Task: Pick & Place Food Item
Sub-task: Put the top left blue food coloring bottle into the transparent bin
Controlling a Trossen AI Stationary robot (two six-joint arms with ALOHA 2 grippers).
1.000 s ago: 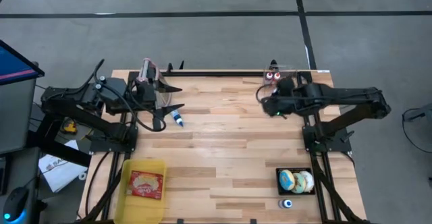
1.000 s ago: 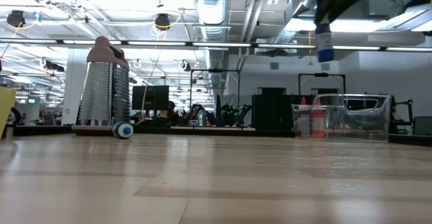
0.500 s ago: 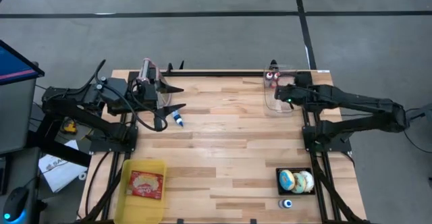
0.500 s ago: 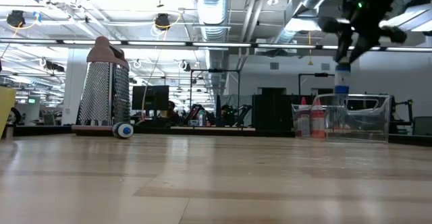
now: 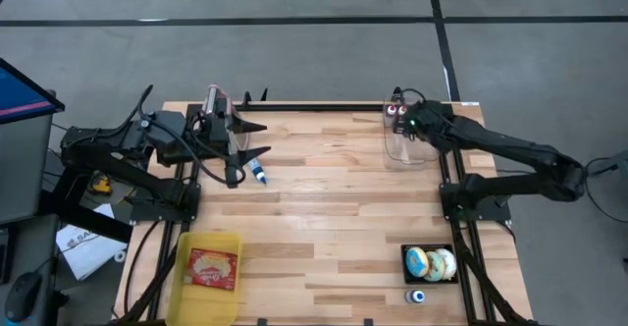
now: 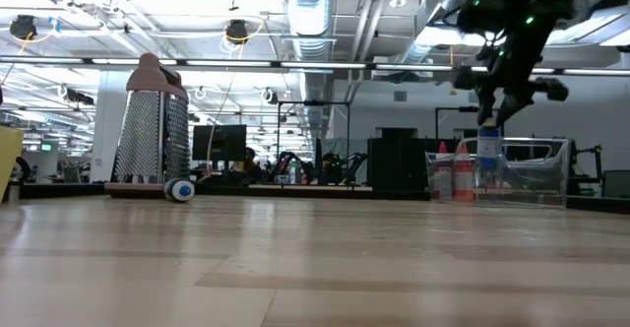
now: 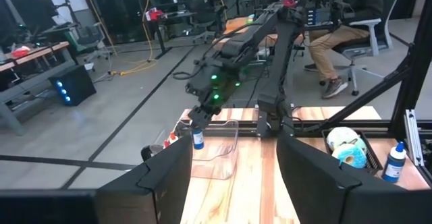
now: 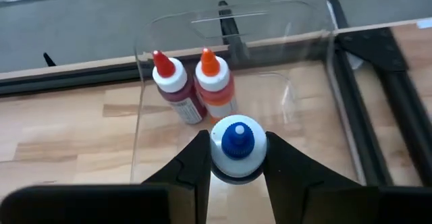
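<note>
right gripper (image 8: 235, 158) – fingers clamped on a small white squeeze bottle with a blue cap (image 8: 235, 147), held above the clear plastic bin (image 8: 202, 28) | in the bin – red-capped bottle (image 8: 173, 82) just beside orange-capped bottle (image 8: 214, 81) | left gripper (image 7: 233, 177) – fingers spread apart, nothing between them, raised at the table's far left

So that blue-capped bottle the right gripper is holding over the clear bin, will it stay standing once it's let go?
Probably tippy: the blue-capped bottle looks narrow and tall, like the red-capped bottle in the clear bin. Its round body may roll if it falls. It looks like light, smooth plastic, so it could slip between the right gripper's fingers.
</note>
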